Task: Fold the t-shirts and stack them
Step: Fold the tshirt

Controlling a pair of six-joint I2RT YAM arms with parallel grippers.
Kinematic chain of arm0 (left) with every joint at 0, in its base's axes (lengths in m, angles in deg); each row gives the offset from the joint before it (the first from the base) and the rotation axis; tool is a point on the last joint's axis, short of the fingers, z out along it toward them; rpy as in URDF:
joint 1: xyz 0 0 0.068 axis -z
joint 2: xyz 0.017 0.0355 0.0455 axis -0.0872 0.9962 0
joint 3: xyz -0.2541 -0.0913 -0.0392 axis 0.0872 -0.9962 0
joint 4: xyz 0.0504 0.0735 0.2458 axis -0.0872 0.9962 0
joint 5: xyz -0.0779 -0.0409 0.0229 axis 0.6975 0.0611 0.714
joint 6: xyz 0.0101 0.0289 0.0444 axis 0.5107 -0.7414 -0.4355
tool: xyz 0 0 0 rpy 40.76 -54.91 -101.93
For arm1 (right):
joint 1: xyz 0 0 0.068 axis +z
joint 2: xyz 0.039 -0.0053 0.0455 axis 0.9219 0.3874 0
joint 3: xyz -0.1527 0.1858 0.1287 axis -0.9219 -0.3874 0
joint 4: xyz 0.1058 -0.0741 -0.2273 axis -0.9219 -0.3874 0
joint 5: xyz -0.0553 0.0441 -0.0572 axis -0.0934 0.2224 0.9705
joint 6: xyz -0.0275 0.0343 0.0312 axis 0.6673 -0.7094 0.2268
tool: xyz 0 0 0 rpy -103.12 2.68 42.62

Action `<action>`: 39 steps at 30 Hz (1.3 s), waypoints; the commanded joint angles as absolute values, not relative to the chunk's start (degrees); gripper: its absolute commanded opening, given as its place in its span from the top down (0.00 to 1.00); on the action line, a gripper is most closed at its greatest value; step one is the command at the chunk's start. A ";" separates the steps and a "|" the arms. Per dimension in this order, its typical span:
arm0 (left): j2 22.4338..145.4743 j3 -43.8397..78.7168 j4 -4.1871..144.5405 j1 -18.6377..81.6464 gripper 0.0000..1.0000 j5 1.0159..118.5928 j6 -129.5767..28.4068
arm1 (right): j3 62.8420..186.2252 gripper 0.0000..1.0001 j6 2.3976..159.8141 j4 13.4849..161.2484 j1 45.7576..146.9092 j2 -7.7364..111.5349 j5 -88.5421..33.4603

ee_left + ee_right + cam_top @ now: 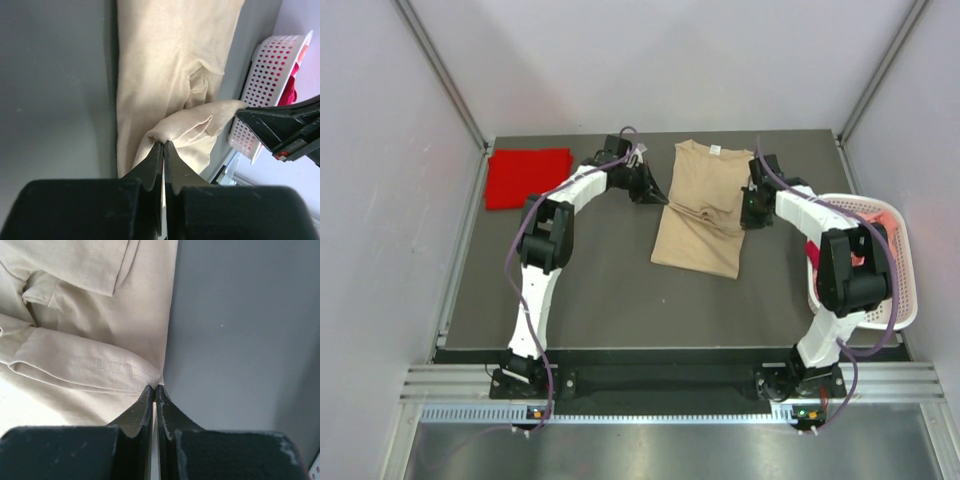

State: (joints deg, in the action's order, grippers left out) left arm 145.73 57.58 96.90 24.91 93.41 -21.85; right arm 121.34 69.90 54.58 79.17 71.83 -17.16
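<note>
A tan t-shirt (700, 205) lies lengthwise in the middle of the dark table, collar at the far end, with a crease across its middle. My left gripper (655, 195) is at its left edge, shut on a bunched fold of the tan cloth (164, 144). At the shirt's right edge, my right gripper (750, 213) is shut on the corner of a stitched hem (154, 387). A bright red t-shirt (527, 177) lies folded flat at the back left corner. In the left wrist view the right gripper's fingers (260, 122) pinch the far end of the same raised fold.
A white slotted basket (912, 280) stands at the table's right edge behind the right arm, with pink and red cloth (882, 213) inside. It also shows in the left wrist view as the basket (270, 75). Grey walls enclose the table on three sides.
</note>
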 commanded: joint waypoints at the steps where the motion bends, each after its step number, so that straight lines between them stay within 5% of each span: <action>1: 145.66 59.26 92.85 24.34 1.00 90.48 -22.79 | 122.29 1.00 70.34 56.93 77.41 72.24 -17.18; 39: 148.11 62.07 86.70 22.85 1.00 90.04 -19.72 | 131.07 1.00 70.16 58.26 76.26 79.10 -16.74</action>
State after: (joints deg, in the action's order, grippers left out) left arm 149.73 60.27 91.22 23.70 90.63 -20.12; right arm 128.12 69.88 57.11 77.21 78.61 -17.24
